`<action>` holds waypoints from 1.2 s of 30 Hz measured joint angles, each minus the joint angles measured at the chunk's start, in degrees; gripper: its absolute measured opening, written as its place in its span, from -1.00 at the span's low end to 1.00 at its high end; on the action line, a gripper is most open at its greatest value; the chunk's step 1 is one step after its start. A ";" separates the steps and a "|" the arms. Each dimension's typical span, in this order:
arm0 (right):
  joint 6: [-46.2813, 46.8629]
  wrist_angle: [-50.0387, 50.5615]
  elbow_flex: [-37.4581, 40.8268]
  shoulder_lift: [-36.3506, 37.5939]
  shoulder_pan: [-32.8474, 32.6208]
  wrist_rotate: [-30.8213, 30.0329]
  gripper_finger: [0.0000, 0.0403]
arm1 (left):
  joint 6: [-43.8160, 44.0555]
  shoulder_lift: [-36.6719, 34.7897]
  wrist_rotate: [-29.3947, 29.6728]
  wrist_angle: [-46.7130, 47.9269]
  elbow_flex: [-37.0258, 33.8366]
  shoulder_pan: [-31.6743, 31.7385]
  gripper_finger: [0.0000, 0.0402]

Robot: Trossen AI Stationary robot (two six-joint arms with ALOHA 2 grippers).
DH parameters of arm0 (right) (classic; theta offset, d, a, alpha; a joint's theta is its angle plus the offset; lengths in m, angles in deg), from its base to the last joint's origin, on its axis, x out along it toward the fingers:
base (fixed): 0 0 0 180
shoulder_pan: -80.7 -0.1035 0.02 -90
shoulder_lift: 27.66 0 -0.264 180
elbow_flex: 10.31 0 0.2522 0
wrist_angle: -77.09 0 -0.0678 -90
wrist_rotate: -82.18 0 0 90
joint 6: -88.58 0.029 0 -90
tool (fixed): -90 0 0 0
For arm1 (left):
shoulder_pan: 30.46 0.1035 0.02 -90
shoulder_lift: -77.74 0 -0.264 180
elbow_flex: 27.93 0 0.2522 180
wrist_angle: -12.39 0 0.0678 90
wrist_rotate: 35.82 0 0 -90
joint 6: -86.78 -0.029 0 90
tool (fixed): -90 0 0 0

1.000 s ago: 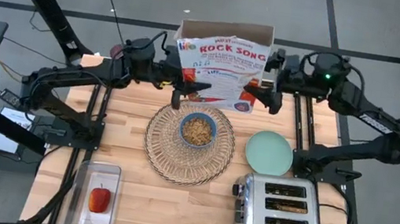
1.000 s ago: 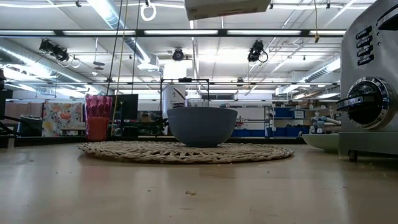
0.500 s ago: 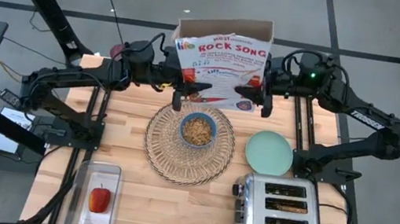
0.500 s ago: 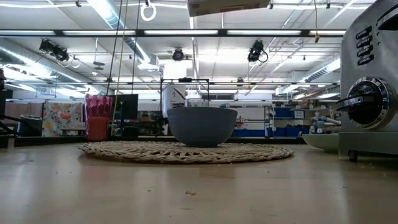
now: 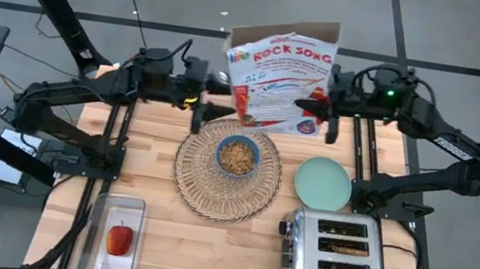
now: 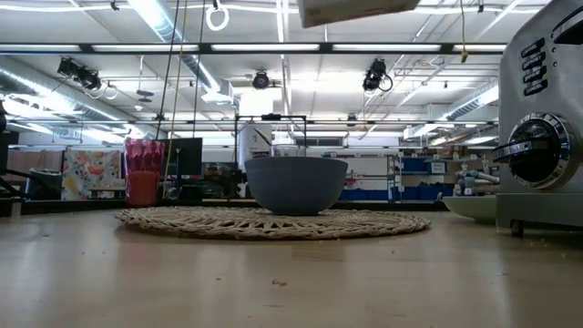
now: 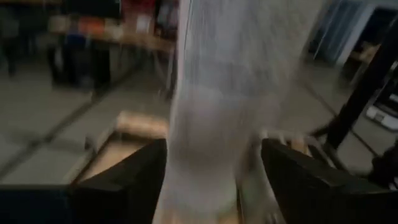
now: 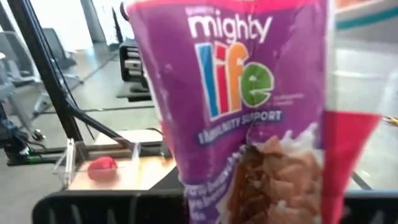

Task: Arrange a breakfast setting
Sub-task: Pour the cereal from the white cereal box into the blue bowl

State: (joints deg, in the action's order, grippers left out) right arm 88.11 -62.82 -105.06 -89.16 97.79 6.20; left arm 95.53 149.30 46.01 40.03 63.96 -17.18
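since cereal already fills blue bowl [image 5: 238,156], right gripper [image 5: 314,107] clamps tilted cereal box [image 5: 281,82], presumably for removal; left gripper [image 5: 201,110] fingers spread, empty.

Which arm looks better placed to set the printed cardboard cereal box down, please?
Probably the right: the right gripper is clamped on the cereal box, while the left gripper is open beside it.
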 joint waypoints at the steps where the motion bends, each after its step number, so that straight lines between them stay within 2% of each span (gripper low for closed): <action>1: -0.36 1.31 -0.02 0.82 0.02 -1.19 -0.78 | 0.94 -1.15 0.43 3.84 0.00 -0.02 0.40; 6: -0.69 3.64 5.88 7.36 0.69 -10.61 -0.79 | 9.01 -6.11 4.36 24.22 -0.04 -1.24 0.44; 10: 1.04 4.60 15.38 14.59 1.83 -21.54 -0.79 | 14.88 -8.58 10.39 31.70 -0.07 -4.90 0.44; 15: 5.02 3.81 30.27 21.52 2.40 -35.24 -0.79 | 19.54 -9.06 17.76 32.26 -0.09 -10.00 0.44; 20: 8.19 -5.46 45.51 26.29 2.38 -41.80 -0.79 | 23.77 -8.55 23.60 31.75 -0.09 -13.98 0.44; 25: 8.25 -16.89 57.33 27.44 3.80 -50.70 -0.79 | 27.97 -8.26 26.35 31.78 -0.15 -17.86 0.44; 33: 8.04 -40.08 69.52 23.49 10.29 -53.62 -0.79 | 31.15 -7.77 31.37 31.91 -0.15 -22.75 0.44; 36: 7.79 -45.44 72.14 21.12 12.91 -53.63 -0.79 | 31.68 -7.47 31.82 31.75 -0.12 -23.62 0.44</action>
State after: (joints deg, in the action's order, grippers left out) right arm 95.89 -108.26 -32.92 -68.04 110.70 -47.42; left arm 127.21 141.84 77.82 71.77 63.84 -40.81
